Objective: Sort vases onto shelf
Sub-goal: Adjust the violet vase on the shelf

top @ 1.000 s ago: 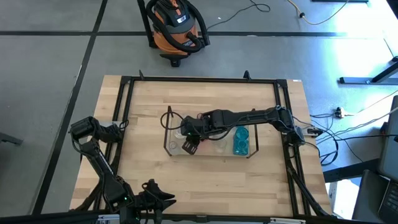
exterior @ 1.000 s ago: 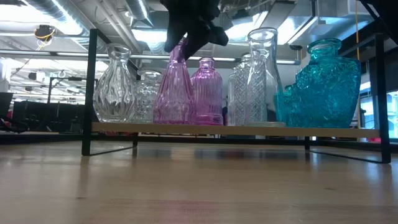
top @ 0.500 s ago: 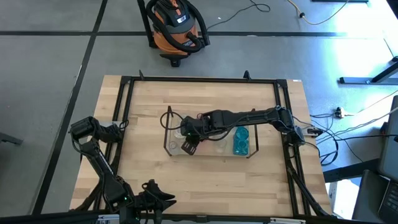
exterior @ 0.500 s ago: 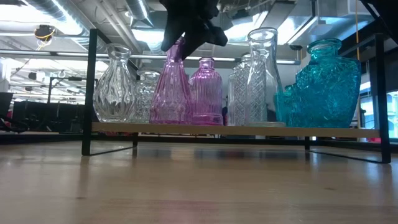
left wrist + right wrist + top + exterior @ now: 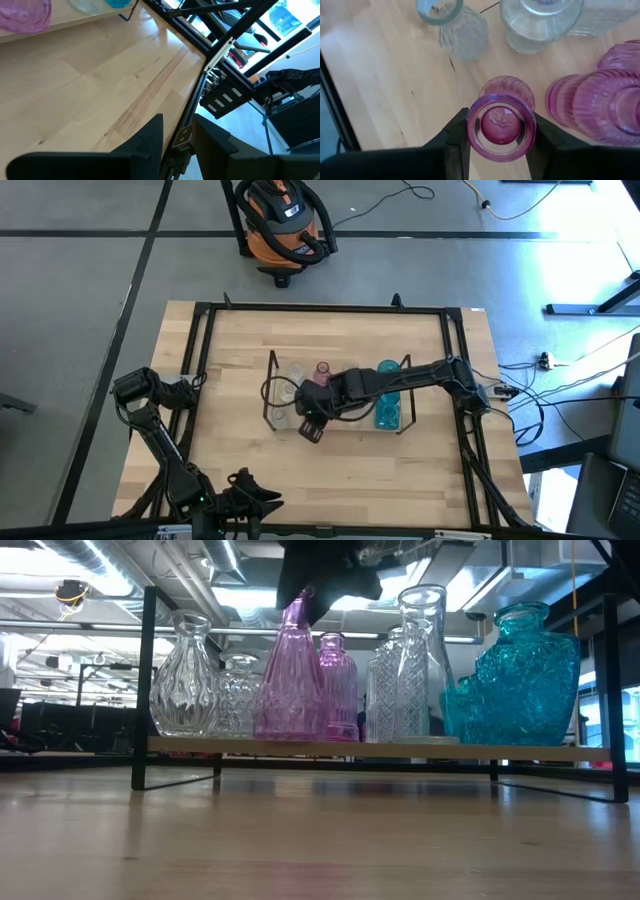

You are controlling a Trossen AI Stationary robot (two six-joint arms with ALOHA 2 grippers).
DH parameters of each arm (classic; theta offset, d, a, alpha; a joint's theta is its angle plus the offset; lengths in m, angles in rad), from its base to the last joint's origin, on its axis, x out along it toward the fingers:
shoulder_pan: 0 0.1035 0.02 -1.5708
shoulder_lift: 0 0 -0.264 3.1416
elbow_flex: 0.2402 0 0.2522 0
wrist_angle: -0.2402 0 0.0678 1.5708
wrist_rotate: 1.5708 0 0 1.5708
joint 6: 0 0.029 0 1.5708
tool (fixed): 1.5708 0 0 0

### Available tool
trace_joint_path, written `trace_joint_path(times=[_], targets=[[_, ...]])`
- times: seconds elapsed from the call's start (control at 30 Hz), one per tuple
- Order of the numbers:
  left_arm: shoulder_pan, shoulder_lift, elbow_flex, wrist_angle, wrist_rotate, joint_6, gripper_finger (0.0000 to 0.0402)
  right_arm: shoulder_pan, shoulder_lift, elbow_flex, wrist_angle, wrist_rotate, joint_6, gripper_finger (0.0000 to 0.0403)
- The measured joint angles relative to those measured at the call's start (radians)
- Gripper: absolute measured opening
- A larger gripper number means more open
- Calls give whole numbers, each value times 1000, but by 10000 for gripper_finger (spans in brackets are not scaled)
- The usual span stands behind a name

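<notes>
The right tool [image 5: 501, 131] is clamped on the neck of a tall pink vase [image 5: 292, 680], which stands on the shelf [image 5: 380, 748] between clear vases [image 5: 186, 680] and a second pink vase [image 5: 338, 690]. The left tool [image 5: 175, 137] waits, slightly apart, over the surface [image 5: 85, 90] near its front edge.

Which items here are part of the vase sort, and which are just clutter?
Job:
- tall pink vase, neck gripped by right gripper
- other pink vase
- clear vases
- teal vases
- shelf

Just around:
- shop vacuum on the floor
- left gripper, parked at the table edge
</notes>
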Motion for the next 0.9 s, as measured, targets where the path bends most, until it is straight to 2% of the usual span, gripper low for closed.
trace_joint_path(times=[0.5,0.9], targets=[[0,0,0,10,-6,0,94,15,-23,-2,-112,82,79,114],[0,0,0,10,-7,1,94,15,-23,-2,-112,58,78,117]])
